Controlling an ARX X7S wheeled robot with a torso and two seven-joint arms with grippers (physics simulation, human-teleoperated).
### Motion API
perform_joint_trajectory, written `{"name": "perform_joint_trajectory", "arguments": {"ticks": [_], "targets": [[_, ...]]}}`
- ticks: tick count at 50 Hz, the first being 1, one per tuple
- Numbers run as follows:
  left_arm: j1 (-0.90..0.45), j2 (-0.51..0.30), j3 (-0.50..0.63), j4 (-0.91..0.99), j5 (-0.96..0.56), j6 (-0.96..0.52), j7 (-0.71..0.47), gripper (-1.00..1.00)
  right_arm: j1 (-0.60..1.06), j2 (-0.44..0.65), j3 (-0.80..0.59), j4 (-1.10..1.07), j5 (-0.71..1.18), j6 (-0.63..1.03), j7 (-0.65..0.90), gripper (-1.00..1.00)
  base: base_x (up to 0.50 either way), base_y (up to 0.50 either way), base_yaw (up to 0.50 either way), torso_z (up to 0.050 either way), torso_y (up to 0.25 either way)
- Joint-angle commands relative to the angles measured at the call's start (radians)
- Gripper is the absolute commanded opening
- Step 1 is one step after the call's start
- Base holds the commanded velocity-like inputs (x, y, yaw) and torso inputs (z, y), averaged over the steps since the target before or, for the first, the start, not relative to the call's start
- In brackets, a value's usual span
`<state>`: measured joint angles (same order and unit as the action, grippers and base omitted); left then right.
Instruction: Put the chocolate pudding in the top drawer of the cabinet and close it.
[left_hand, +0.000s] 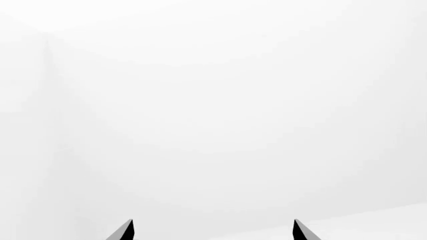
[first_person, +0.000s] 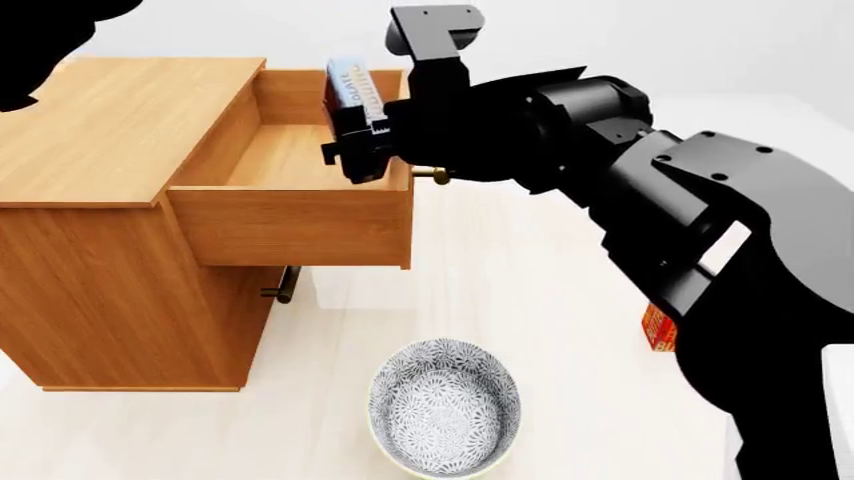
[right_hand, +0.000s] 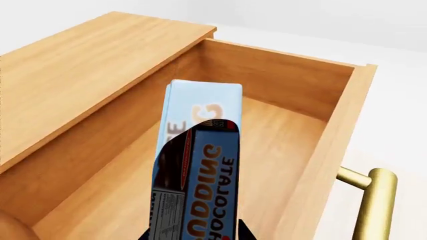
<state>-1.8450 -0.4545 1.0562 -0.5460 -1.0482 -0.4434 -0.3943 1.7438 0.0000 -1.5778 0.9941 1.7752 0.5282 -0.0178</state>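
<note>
At the far left of the head view only a dark piece of the left arm shows in the top corner; its wrist camera looks at blank white, and the left gripper (left_hand: 213, 231) shows just two black fingertips set well apart, so it stands spread with nothing between them. Next comes the cabinet (first_person: 114, 130), a light wooden chest with a flat top; its top drawer (first_person: 294, 225) is pulled right out toward the right, the bare wooden floor open to view, with a brass handle (first_person: 431, 175) on its front. A second brass handle (first_person: 282, 286) pokes out below on a lower drawer. Over the open drawer hangs the right gripper (first_person: 358, 135), pinching the chocolate pudding (first_person: 352, 85); the box stands on end above the drawer's floor, its light blue edge up, and whether it touches the wood is hard to tell from here. In the right wrist view the pudding box (right_hand: 197, 165) fills the middle, held over the drawer's inside. On the pale table in front sits a patterned bowl (first_person: 445, 405); far right, an orange-red box (first_person: 658, 328) peeks from behind the right arm.
</note>
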Motion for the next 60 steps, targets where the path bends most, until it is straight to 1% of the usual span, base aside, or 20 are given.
{"name": "perform_joint_trajectory", "arguments": {"ticks": [1,3,5,20,21,46,60], "targets": [[-0.01,-0.176,-0.025,0.124,-0.048,-0.047,0.061,1.0,-0.014,0.0,-0.011,-0.006,-0.02,0.023,-0.004,-1.0,0.0,0.0,0.0,0.0,0.0],[-0.009,-0.203,-0.028,0.14,-0.053,-0.05,0.073,1.0,-0.015,0.0,-0.01,-0.007,-0.02,0.025,-0.004,-1.0,0.0,0.0,0.0,0.0,0.0],[-0.009,-0.214,-0.03,0.147,-0.056,-0.052,0.078,1.0,-0.016,0.0,-0.01,-0.007,-0.02,0.028,-0.004,-1.0,0.0,0.0,0.0,0.0,0.0],[-0.005,-0.231,-0.033,0.171,-0.062,-0.064,0.074,1.0,-0.017,0.0,-0.011,-0.01,-0.013,0.034,-0.002,-1.0,0.0,0.0,0.0,0.0,0.0],[-0.005,-0.23,-0.033,0.169,-0.061,-0.064,0.075,1.0,-0.018,0.0,-0.011,-0.011,-0.014,0.035,-0.002,1.0,0.0,0.0,0.0,0.0,0.0],[0.008,-0.224,-0.035,0.166,-0.053,-0.057,0.073,1.0,-0.013,0.0,-0.011,-0.004,-0.009,0.036,0.001,1.0,0.0,0.0,0.0,0.0,0.0],[0.005,-0.218,-0.037,0.161,-0.051,-0.061,0.079,1.0,0.059,0.0,-0.014,0.022,0.038,-0.008,-0.006,1.0,0.0,0.0,0.0,0.0,0.0]]}}
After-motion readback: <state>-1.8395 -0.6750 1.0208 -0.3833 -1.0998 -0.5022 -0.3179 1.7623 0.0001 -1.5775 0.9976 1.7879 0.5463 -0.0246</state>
